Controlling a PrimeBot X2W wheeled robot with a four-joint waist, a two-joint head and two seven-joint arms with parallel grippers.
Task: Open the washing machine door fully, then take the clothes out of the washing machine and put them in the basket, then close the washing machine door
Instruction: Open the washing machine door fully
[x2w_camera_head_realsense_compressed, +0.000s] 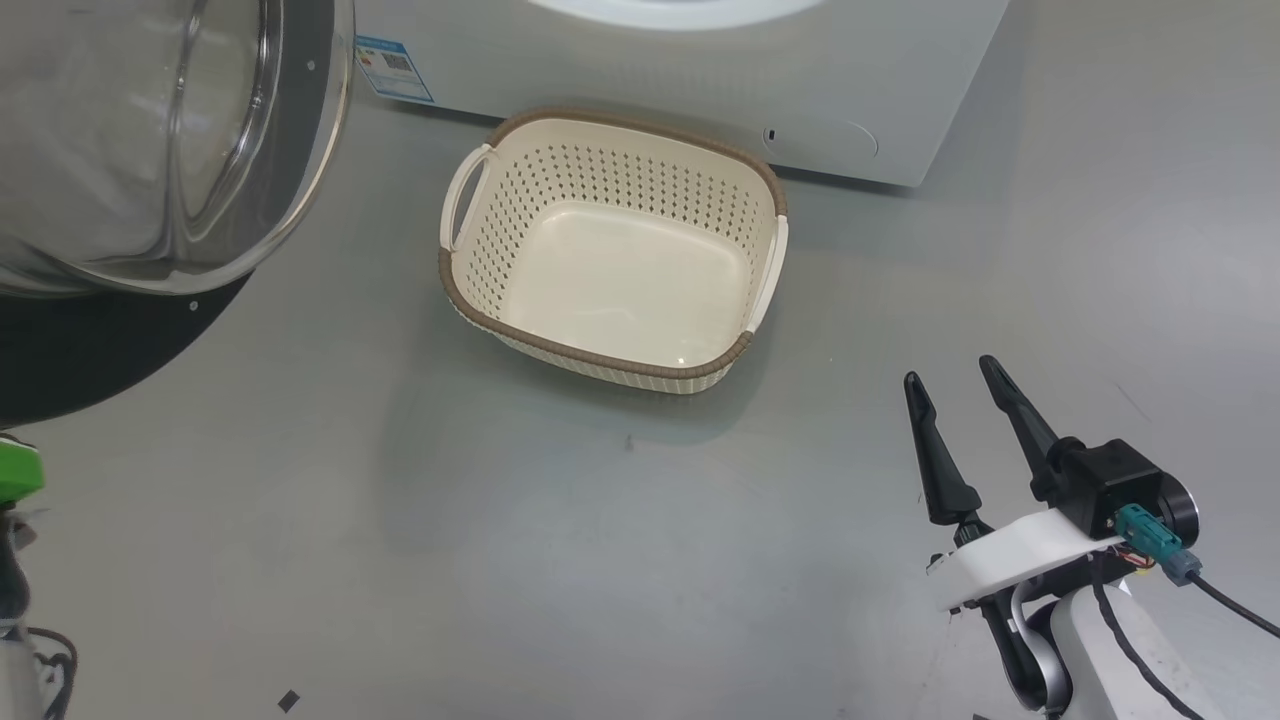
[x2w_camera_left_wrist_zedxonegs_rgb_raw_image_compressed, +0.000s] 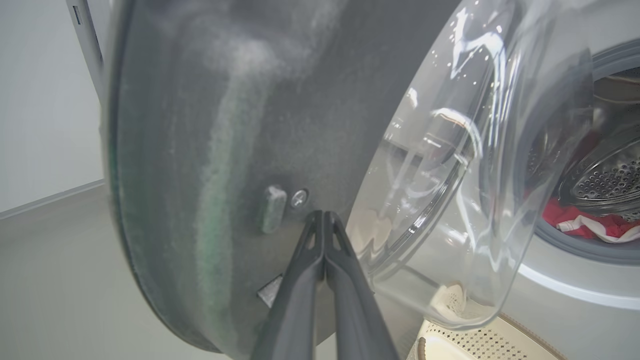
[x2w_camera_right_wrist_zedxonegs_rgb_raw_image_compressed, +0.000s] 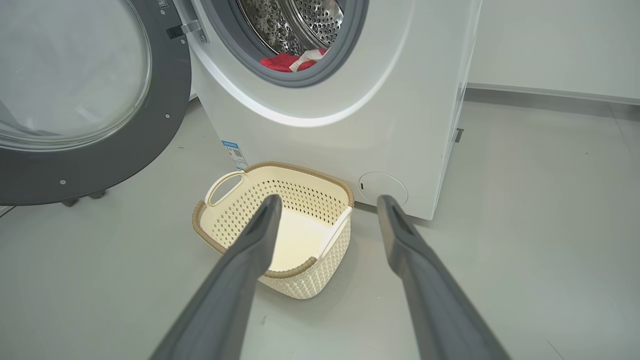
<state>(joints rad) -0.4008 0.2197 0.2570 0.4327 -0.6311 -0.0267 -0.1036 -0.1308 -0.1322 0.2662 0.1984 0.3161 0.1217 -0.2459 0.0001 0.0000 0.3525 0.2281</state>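
The washing machine door (x2w_camera_head_realsense_compressed: 80, 350) stands swung open at the upper left, its glass bowl bulging toward me. In the left wrist view my left gripper (x2w_camera_left_wrist_zedxonegs_rgb_raw_image_compressed: 322, 214) is shut with nothing between the fingers, its tips at the door's dark inner rim (x2w_camera_left_wrist_zedxonegs_rgb_raw_image_compressed: 200, 125) beside a small peg. The washing machine (x2w_camera_right_wrist_zedxonegs_rgb_raw_image_compressed: 350, 125) shows its steel drum, with red and white clothes (x2w_camera_right_wrist_zedxonegs_rgb_raw_image_compressed: 286, 61) lying at the drum's mouth (x2w_camera_left_wrist_zedxonegs_rgb_raw_image_compressed: 562, 217). The cream basket (x2w_camera_head_realsense_compressed: 600, 128) sits empty on the floor before the machine. My right gripper (x2w_camera_head_realsense_compressed: 950, 372) hangs open at the lower right, aimed toward the basket (x2w_camera_right_wrist_zedxonegs_rgb_raw_image_compressed: 300, 168).
Grey floor (x2w_camera_head_realsense_compressed: 500, 550) spreads around the basket. A blue label (x2w_camera_head_realsense_compressed: 393, 67) and a round cover (x2w_camera_right_wrist_zedxonegs_rgb_raw_image_compressed: 382, 187) mark the machine's low front. A white wall with a skirting board (x2w_camera_right_wrist_zedxonegs_rgb_raw_image_compressed: 550, 92) runs behind on the right. A green part (x2w_camera_head_realsense_compressed: 18, 475) shows at the left edge.
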